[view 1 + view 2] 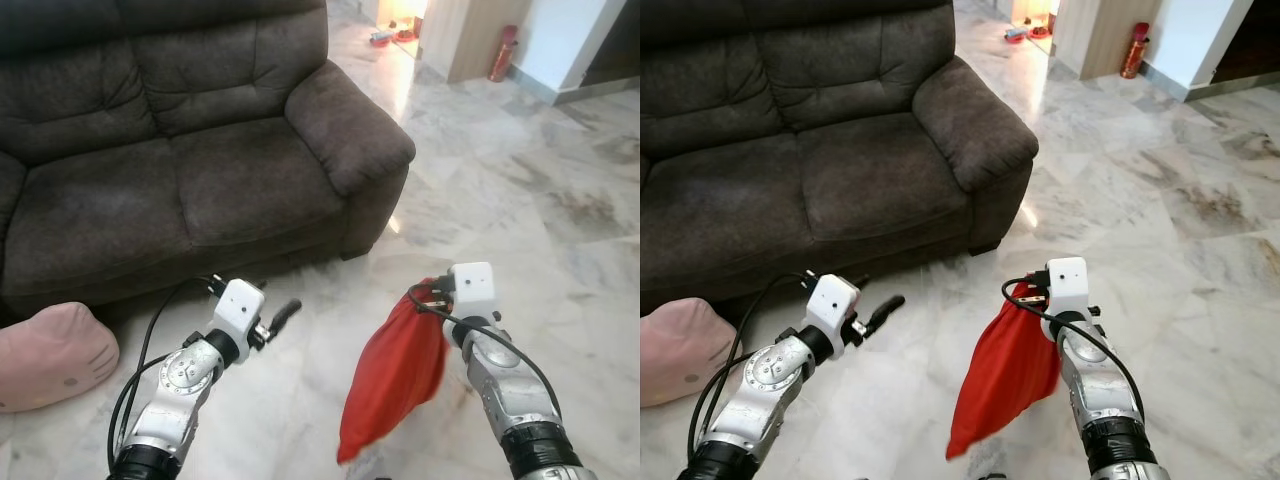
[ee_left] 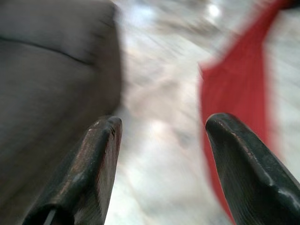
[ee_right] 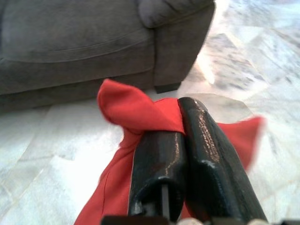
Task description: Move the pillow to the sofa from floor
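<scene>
Home living room: dark sofa (image 1: 180, 150), marble floor (image 1: 520, 190).

You have the red cloth (image 1: 395, 375) pinched by one bunched top corner between the closed fingers of the right gripper (image 3: 180, 129). It hangs limp and slack below that claw, clear of the marble floor, its lower corner drooping down. The dark brown sofa (image 1: 170, 150) stands ahead of the claw and off to its left, its seat cushions bare, well apart from the hanging cloth.
</scene>
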Robot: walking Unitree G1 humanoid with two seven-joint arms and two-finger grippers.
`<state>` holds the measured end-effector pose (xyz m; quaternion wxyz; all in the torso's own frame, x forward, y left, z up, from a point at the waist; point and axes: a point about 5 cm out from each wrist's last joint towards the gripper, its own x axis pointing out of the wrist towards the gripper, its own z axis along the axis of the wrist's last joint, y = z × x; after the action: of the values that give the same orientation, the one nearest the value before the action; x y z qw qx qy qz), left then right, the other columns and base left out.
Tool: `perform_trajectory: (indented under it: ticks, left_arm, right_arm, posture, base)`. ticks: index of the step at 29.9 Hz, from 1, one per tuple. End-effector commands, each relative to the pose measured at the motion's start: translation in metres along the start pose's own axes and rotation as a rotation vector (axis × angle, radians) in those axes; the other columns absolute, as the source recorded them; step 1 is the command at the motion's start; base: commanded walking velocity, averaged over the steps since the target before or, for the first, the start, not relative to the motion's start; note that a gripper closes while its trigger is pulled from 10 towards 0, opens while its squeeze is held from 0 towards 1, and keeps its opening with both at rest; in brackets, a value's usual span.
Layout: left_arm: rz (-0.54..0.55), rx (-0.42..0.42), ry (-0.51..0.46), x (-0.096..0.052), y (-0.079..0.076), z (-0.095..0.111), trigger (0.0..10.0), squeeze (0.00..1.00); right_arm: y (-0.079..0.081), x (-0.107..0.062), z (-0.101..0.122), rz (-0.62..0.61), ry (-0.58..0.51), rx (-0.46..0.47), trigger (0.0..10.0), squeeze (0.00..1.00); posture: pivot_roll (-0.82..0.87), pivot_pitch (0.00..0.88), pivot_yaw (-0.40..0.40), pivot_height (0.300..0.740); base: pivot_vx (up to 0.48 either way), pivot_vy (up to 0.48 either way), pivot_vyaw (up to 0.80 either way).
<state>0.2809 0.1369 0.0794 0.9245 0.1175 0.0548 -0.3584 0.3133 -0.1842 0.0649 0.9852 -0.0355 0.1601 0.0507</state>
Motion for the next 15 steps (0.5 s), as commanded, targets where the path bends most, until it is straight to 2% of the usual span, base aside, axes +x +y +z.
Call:
perform_trajectory:
  ticks: [1, 6, 15]
  left_arm:
    - [-0.088, -0.038, 0.02, -0.001, -0.008, -0.002, 10.0, 0.0]
    - [-0.152, -0.044, 0.066, -0.004, -0.009, -0.007, 10.0, 0.0]
    - [-0.179, -0.002, 0.169, -0.007, -0.01, -0.025, 10.0, 0.0]
  right_arm:
    - [0.009, 0.005, 0.042, 0.044, -0.165, -0.039, 10.0, 0.0]
    - [0.018, 0.005, 0.049, 0.092, -0.184, -0.069, 10.0, 0.0]
    - [0.024, -0.001, 0.066, 0.18, -0.246, -0.112, 10.0, 0.0]
  posture:
    - [0.09, 0.054, -0.007, 0.74]
    - [0.09, 0.053, -0.005, 0.74]
    - [0.09, 0.055, -0.001, 0.74]
  base:
    - [0.0, 0.0, 0.0]
    - [0.0, 0.0, 0.0]
    - [0.0, 0.0, 0.0]
